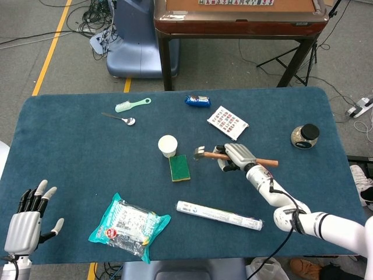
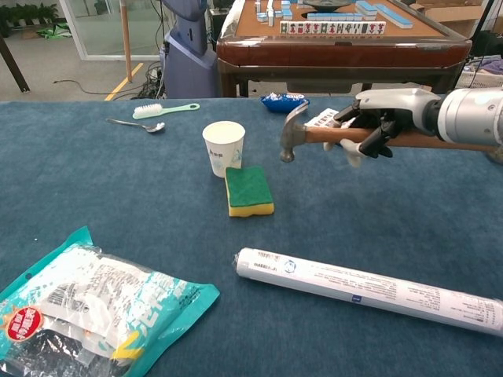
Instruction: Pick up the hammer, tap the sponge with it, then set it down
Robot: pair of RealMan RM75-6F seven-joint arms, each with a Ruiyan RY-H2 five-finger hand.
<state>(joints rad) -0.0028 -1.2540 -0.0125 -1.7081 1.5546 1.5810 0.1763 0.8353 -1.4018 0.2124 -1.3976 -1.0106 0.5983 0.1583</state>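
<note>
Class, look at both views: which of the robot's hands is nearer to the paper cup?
Right. The right hand, gripping the hammer, is just to the right of the sponge and the paper cup. The left hand is far off at the table's near-left corner.

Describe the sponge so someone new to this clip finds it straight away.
On the blue felt table, find the white paper cup near the middle. The rectangular sponge lies flat just in front of it, green on top with a yellow underside. It is the only green-and-yellow block; the white tube lies nearer the robot.
</note>
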